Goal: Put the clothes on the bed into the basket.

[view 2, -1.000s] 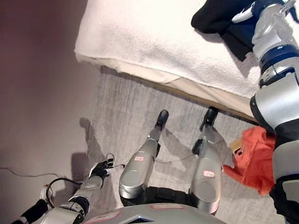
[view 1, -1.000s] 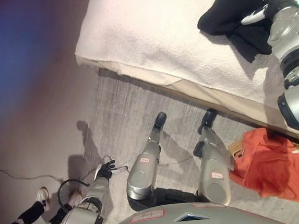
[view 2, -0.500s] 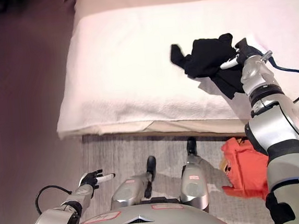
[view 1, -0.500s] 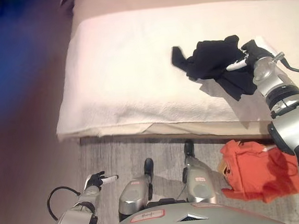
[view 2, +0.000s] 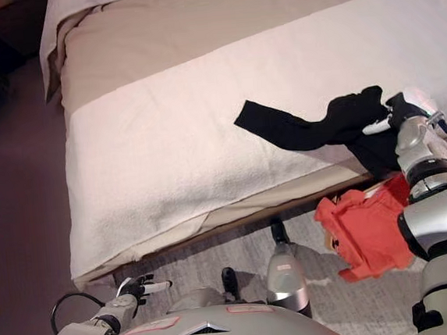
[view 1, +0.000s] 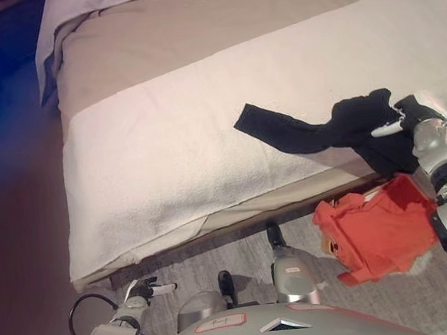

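Observation:
A black garment (view 1: 322, 131) lies stretched over the white blanket (view 1: 174, 140) at the bed's near edge, one end trailing left. My right hand (view 1: 407, 116) is shut on its right end, which hangs over the bed's edge. It also shows in the right eye view (view 2: 395, 117). An orange basket (view 1: 378, 228) with orange cloth stands on the floor below the hand, next to the bed. My left hand (view 1: 144, 288) hangs low by the floor at the lower left, empty, with fingers curled and one white-tipped finger pointing out.
The bed (view 1: 196, 29) has a beige sheet and a pale cover draped over the side at the far left. Grey carpet (view 1: 238, 241) lies between me and the bed.
The camera has swung, so the whole scene has shifted. My right hand has pulled the black garment toward the bed's edge, and it is now stretched out long instead of bunched.

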